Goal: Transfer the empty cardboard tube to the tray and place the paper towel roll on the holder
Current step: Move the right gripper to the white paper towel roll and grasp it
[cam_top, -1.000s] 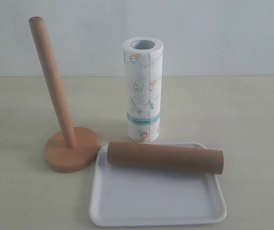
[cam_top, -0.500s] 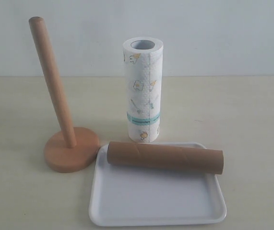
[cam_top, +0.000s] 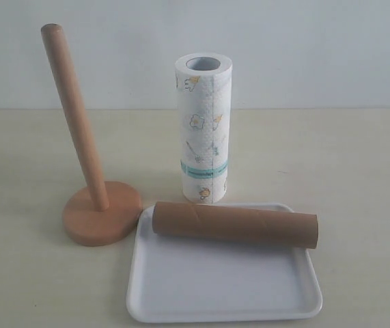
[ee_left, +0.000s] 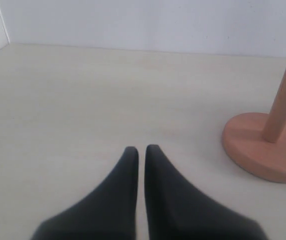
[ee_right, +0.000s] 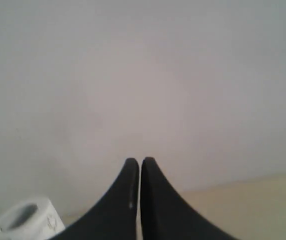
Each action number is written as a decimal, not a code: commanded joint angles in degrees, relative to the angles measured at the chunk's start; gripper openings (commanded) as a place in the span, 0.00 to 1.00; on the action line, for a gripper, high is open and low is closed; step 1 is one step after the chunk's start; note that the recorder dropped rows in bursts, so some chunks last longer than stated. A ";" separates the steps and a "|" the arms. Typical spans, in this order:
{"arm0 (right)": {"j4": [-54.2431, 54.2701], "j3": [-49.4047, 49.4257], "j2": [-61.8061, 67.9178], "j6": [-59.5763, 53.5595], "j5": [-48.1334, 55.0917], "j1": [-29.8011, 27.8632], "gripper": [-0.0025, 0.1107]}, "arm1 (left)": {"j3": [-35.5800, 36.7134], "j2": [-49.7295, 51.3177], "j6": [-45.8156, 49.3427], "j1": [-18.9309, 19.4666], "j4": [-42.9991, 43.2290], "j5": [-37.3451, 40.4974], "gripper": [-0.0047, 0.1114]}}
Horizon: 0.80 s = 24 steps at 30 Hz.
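The brown cardboard tube (cam_top: 235, 223) lies across the far part of the white tray (cam_top: 222, 287). Behind the tray the paper towel roll (cam_top: 203, 128) stands upright on the table. The wooden holder (cam_top: 101, 213) stands left of the tray, its rod (cam_top: 74, 113) bare and leaning a little. No gripper shows in the exterior view. In the left wrist view my left gripper (ee_left: 140, 148) is shut on nothing, with the holder base (ee_left: 265, 147) off to one side. My right gripper (ee_right: 139, 160) is shut and empty, facing the wall, with the roll's top (ee_right: 26, 220) at the frame corner.
A pale wall (cam_top: 304, 48) rises behind the beige table (cam_top: 345, 157). A wall corner (ee_left: 2, 25) shows in the left wrist view.
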 commanded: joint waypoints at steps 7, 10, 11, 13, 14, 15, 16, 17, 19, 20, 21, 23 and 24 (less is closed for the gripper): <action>-8.05 -0.33 23.12 -0.95 -3.98 12.95 0.03 | 0.16 -0.08 0.25 0.13 0.28 0.06 0.08; -8.05 -0.33 27.27 -1.24 -5.19 15.67 0.03 | 0.16 -0.08 0.25 0.13 0.28 0.06 0.08; -8.16 -0.33 28.54 -1.71 -5.97 16.12 0.03 | 0.16 -0.08 0.25 0.13 0.28 0.06 0.08; -8.39 -0.33 30.96 -3.37 -9.65 16.59 0.03 | 0.16 -0.08 0.25 0.13 0.28 0.06 0.08; -8.59 -0.33 31.86 -3.38 -11.42 16.59 0.03 | 0.16 -0.08 0.25 0.13 0.28 0.06 0.08; -8.45 -0.33 32.97 -3.38 -12.95 16.59 0.03 | 0.16 -0.08 0.25 0.13 0.28 0.06 0.08; -8.35 -0.33 33.99 -3.38 -14.52 16.59 0.03 | 0.16 -0.08 0.25 0.13 0.28 0.06 0.08; -8.35 -0.33 34.81 -3.38 -15.92 16.59 0.03 | 0.16 -0.08 0.25 0.13 0.28 0.06 0.08; -8.93 -0.33 36.74 -3.38 -18.60 16.59 0.08 | 0.16 -0.08 0.25 0.13 0.28 0.06 0.08; -9.07 -0.33 37.62 -3.27 -19.64 16.59 0.12 | 0.16 -0.08 0.25 0.13 0.28 0.06 0.08; -9.17 -0.33 38.44 -3.27 -20.29 16.59 0.19 | 0.16 -0.08 0.25 0.13 0.28 0.06 0.08; -9.29 -0.33 39.79 -3.27 -21.93 16.59 0.38 | 0.16 -0.08 0.25 0.13 0.28 0.06 0.08; -9.69 -0.33 40.59 -3.27 -22.85 16.59 0.52 | 0.16 -0.08 0.25 0.13 0.28 0.06 0.08</action>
